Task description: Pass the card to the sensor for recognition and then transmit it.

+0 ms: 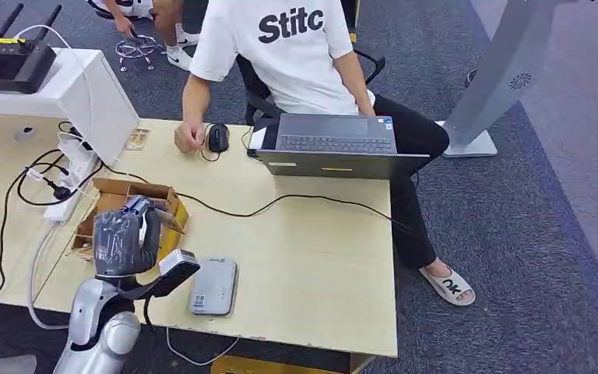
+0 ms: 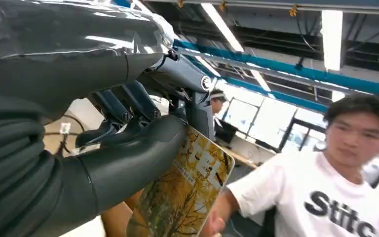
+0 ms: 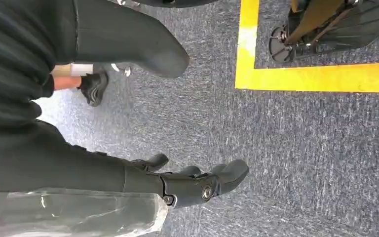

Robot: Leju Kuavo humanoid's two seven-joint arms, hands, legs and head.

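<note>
My left hand (image 1: 124, 234) is raised over the table's left side, above a cardboard box (image 1: 117, 195). It pinches a card (image 2: 187, 190) between the thumb and fingers (image 2: 128, 163). The card is yellow with an autumn tree picture, and in the head view its thin edge (image 1: 170, 221) sticks out to the right of the hand. A flat grey sensor (image 1: 213, 286) lies on the table close to the front edge, just right of my left wrist. My right hand (image 3: 187, 185) hangs over blue-grey carpet, fingers apart and holding nothing.
A person in a white T-shirt (image 1: 280, 47) sits at the far side with a hand by a mouse (image 1: 217, 137), next to a laptop (image 1: 335, 144). A power strip (image 1: 66, 191) and cables lie at the left. A cable (image 1: 280, 201) crosses the table's middle.
</note>
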